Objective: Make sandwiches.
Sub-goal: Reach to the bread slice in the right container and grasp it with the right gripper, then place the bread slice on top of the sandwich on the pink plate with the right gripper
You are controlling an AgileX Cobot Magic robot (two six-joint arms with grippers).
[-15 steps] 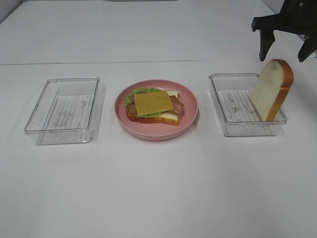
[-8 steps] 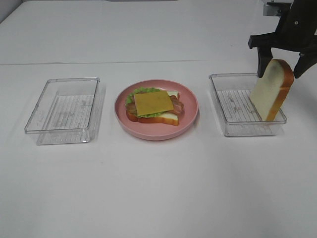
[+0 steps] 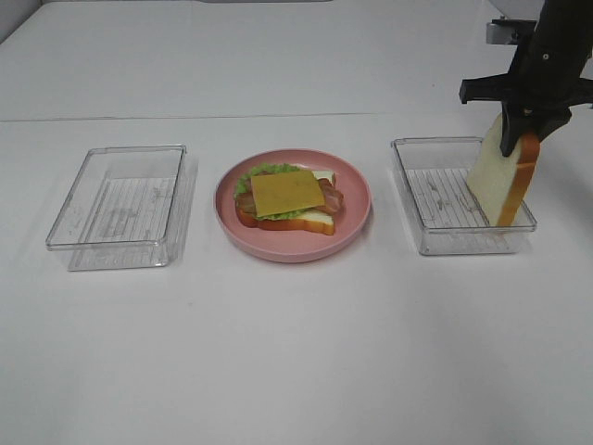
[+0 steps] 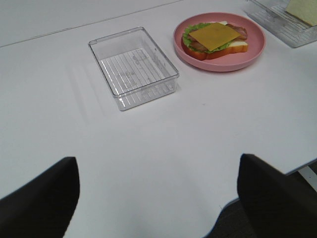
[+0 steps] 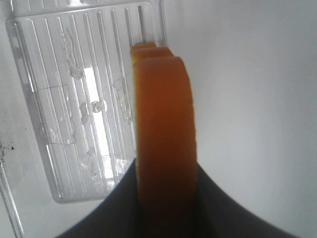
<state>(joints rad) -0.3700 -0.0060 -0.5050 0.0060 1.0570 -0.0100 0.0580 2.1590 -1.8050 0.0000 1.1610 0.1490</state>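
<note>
The right gripper [image 3: 521,139] has its jaws drawn in on the top edge of the bread slice [image 3: 500,181], which stands on end in the right tray [image 3: 435,236], leaning against its far-right wall; the wrist view shows the dark jaws on either side of the crust, though whether they are pressing firmly yet is hard to tell. The slice's long axis runs nearly upright, directly under the gripper, with the arm coming down steeply from above. The open-faced sandwich [image 3: 287,199] lies on the plate [image 3: 357,227], well to the left of the slice. The left gripper [image 4: 158,193] hangs with jaws wide apart, holding nothing.
</note>
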